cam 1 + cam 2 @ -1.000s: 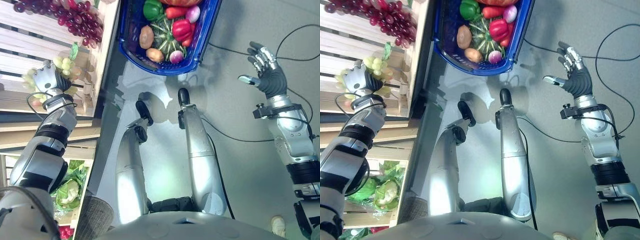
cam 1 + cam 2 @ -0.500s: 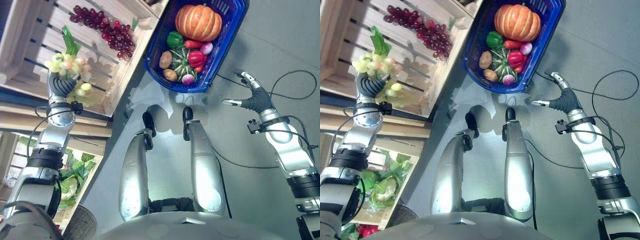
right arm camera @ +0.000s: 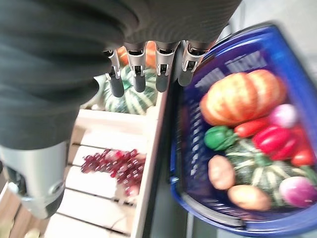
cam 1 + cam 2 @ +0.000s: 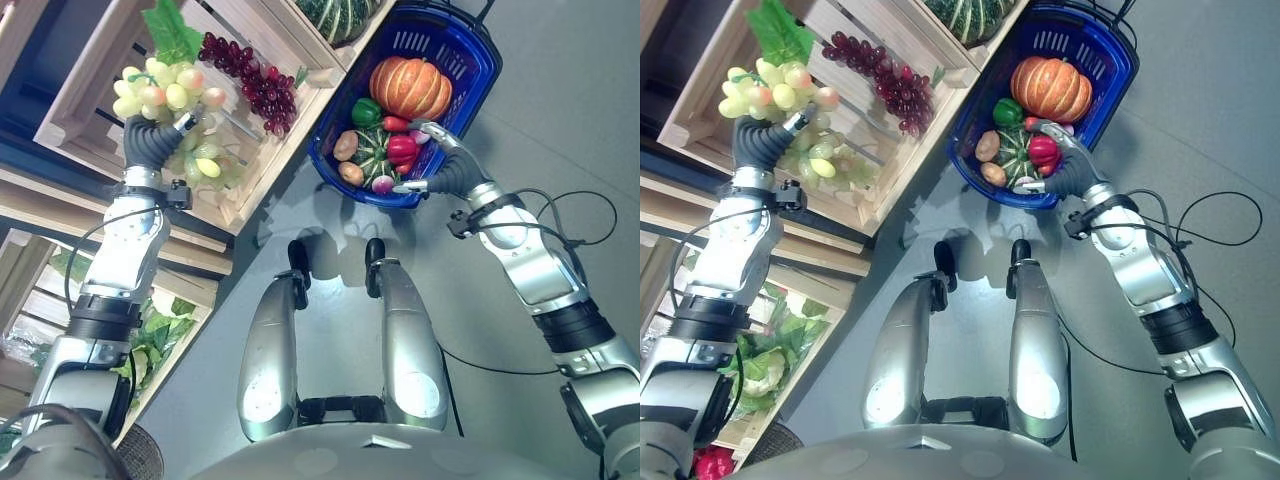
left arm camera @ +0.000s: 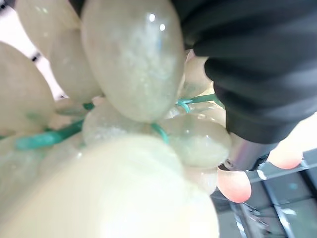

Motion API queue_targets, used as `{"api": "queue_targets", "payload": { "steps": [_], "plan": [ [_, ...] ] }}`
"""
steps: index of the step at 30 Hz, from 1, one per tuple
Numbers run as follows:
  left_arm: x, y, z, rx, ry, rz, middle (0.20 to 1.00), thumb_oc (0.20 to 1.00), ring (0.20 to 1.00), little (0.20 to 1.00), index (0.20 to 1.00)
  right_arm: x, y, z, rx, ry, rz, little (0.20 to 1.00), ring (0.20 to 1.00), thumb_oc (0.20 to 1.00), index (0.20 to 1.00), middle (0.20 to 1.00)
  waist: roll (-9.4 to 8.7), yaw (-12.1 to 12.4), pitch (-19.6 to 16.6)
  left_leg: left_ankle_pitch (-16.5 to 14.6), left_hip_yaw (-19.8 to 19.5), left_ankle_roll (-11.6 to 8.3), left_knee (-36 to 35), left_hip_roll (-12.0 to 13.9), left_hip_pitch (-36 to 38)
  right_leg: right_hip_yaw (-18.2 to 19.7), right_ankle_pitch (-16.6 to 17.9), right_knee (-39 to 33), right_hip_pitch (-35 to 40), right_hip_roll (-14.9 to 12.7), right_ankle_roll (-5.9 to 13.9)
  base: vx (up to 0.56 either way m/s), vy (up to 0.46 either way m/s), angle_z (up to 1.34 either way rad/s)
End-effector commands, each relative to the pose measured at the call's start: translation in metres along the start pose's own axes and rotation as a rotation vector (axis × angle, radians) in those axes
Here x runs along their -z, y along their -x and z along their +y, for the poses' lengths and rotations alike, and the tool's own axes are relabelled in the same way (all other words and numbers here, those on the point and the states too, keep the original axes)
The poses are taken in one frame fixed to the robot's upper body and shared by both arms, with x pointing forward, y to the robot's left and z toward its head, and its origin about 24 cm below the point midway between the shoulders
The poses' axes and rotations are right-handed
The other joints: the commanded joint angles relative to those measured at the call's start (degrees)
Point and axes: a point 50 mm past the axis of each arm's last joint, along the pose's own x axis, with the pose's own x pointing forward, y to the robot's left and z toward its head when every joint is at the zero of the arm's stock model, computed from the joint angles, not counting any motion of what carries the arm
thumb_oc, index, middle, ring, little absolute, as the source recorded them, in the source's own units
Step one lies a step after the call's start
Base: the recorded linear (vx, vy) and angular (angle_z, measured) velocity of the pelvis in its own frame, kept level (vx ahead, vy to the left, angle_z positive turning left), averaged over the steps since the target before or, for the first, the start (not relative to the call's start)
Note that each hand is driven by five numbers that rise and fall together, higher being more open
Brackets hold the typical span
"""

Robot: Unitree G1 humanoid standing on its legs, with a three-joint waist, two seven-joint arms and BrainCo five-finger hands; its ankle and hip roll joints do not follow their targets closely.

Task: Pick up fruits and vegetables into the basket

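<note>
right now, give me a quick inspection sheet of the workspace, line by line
surface: grey floor beside wooden crates.
job's things: green grapes held in left hand; blue basket holds orange pumpkin, peppers, potatoes, striped squash.
clutter: red grapes in the crate; a green squash in the next crate; leafy greens on a lower shelf.
hands: left curled round the grapes; right hand open at the basket's near rim.
cables: nothing seen apart from the robot's own.
surroundings: a round woven basket on the floor by the lower crate.

The setting resembles a grocery shop produce section: slatted wooden crates (image 4: 250, 60) displaying red grapes (image 4: 250, 80), cabbages (image 4: 765, 365) on a lower shelf, and a blue shopping basket (image 4: 480, 75) on grey floor (image 4: 560, 110).
</note>
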Motion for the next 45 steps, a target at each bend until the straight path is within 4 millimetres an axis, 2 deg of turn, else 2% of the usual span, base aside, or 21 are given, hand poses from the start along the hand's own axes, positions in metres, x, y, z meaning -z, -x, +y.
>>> {"api": "queue_targets", "payload": {
  "steps": [1, 9, 12, 17, 29, 34, 39, 45],
  "plan": [
    [-0.047, -0.009, -0.013, 0.097, 0.086, -0.24, 0.2, 0.2, 0.2, 0.2, 0.2, -0.035, -0.015, -0.001, 0.003, 0.002, -0.132, 1.0, 1.0, 1.0, 1.0, 1.0, -1.97, 1.0, -2.8, -5.6, 3.0, 3.03, 1.5, -4.7, 3.1, -0.1, 2.1, -5.5, 4.7, 1.5, 3.05, 0.01, -0.045, 0.12],
    [-0.068, -0.012, -0.041, 0.277, 0.15, -0.335, 0.2, 0.2, 0.2, 0.2, 0.2, -0.045, -0.03, 0.016, -0.071, 0.028, -0.112, 1.0, 1.0, 1.0, 1.0, 1.0, -2.42, 2.1, -2.8, -5.2, 2.8, 3.43, 0.5, -4.9, 5.5, -1.0, 2.8, -6.7, 7.1, 1.1, 2.85, 0.0, -0.048, 0.03],
    [-0.076, -0.011, -0.054, 0.337, 0.225, -0.373, 0.2, 0.2, 0.2, 0.2, 0.2, -0.049, -0.034, 0.026, -0.091, 0.007, -0.117, 1.0, 1.0, 1.0, 1.0, 1.0, -2.6, 2.2, -2.9, -5.1, 2.8, 3.5, -0.1, -4.9, 6.5, -1.2, 3.1, -7.4, 8.1, 1.1, 2.8, 0.01, -0.042, 0.03],
    [-0.079, -0.009, -0.077, 0.432, 0.33, -0.37, 0.2, 0.2, 0.2, 0.2, 0.2, -0.061, -0.039, 0.041, -0.116, -0.009, -0.147, 1.0, 1.0, 1.0, 1.0, 1.0, -2.79, 2.3, -2.8, -5.1, 2.7, 3.68, -0.6, -4.9, 7.2, -1.3, 3.4, -7.9, 8.6, 1.1, 2.89, -0.01, -0.036, 0.04],
    [-0.09, 0.0, -0.117, 0.538, 0.565, -0.366, 0.2, 0.2, 0.2, 0.2, 0.2, -0.081, -0.046, 0.057, -0.108, -0.129, -0.195, 1.0, 1.0, 1.0, 1.0, 1.0, -3.38, 2.5, -2.8, -5.3, 2.5, 4.26, -1.1, -5.0, 7.7, -1.8, 3.7, -8.6, 9.1, 1.2, 2.96, 0.0, -0.018, 0.02],
    [-0.093, 0.005, -0.131, 0.566, 0.649, -0.354, 0.2, 0.2, 0.2, 0.2, 0.2, -0.089, -0.047, 0.061, -0.083, -0.214, -0.223, 1.0, 1.0, 1.0, 1.0, 1.0, -3.6, 2.6, -2.8, -5.4, 2.4, 4.41, -1.2, -5.0, 7.4, -2.0, 3.9, -8.8, 8.9, 1.3, 3.05, -0.01, -0.036, 0.01],
    [-0.093, 0.01, -0.136, 0.573, 0.702, -0.335, 0.2, 0.2, 0.2, 0.2, 0.2, -0.095, -0.045, 0.059, -0.058, -0.292, -0.241, 1.0, 1.0, 1.0, 1.0, 1.0, -3.79, 2.7, -2.8, -5.4, 2.4, 4.47, -1.2, -5.0, 7.4, -2.2, 4.0, -9.0, 9.0, 1.3, 3.03, 0.0, -0.026, 0.0],
    [-0.099, 0.016, -0.136, 0.563, 0.647, -0.413, 0.2, 0.2, 0.2, 0.2, 0.2, -0.096, -0.043, 0.059, -0.046, -0.346, -0.246, 1.0, 1.0, 1.0, 1.0, 1.0, -3.94, 2.9, -2.8, -5.5, 2.3, 4.46, -1.2, -5.0, 7.4, -2.5, 4.1, -9.1, 9.2, 1.2, 2.85, 0.0, -0.013, 0.0]
  ]
}}
